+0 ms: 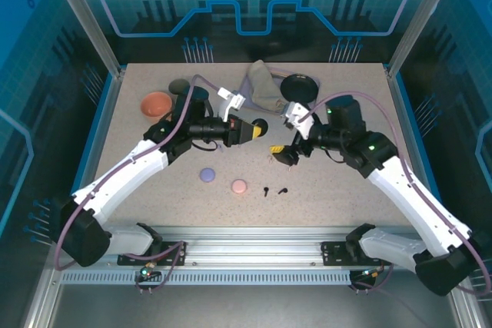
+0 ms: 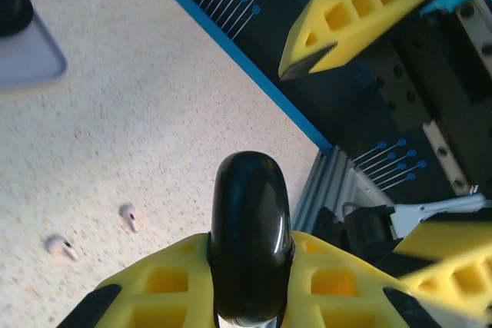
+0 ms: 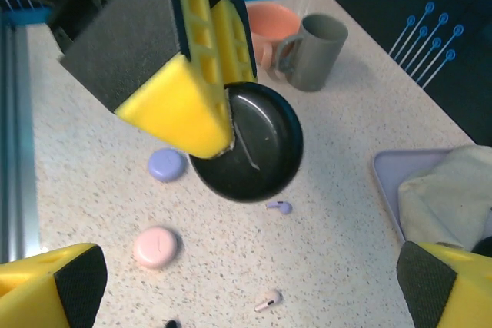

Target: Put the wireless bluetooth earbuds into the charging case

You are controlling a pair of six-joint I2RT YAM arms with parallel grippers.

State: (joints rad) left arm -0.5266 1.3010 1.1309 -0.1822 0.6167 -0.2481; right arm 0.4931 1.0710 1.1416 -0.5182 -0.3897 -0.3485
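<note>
Since the left claw (image 2: 250, 259) is clamped hard on the black charging case (image 3: 257, 144), its yellow pads pressing the two flat faces so the glossy disc stands edge-on above the tabletop (image 1: 330, 190), the hold looks firm. Even so, a sideways push could make the case pivot or slide. The case reads as light, hard, slick plastic, and I cannot tell whether its lid is open. The right claw (image 1: 284, 154) hangs just beside it, jaws spread wide with nothing between them. Outward from there the earbuds lie loose on the speckled surface. A lilac bud (image 3: 280, 207) sits almost under the held case, and the pale pink-white buds (image 2: 129, 217) lie close together. Two black buds (image 1: 266, 191) sit nearer the front edge, just right of the pink case (image 1: 239, 186), with the lilac case (image 1: 207, 175) further left. I judge each bud to be almost weightless, rigid, smooth and rounded, so it would likely squirt out of a careless pinch or skate across the tabletop. Since they lie flat, the fingertips would have to come right down to the surface. The safest hold is probably a gentle one across the bulbous head, stem left free to point into the case's well. They look too small to survive heavy squeezing.
</note>
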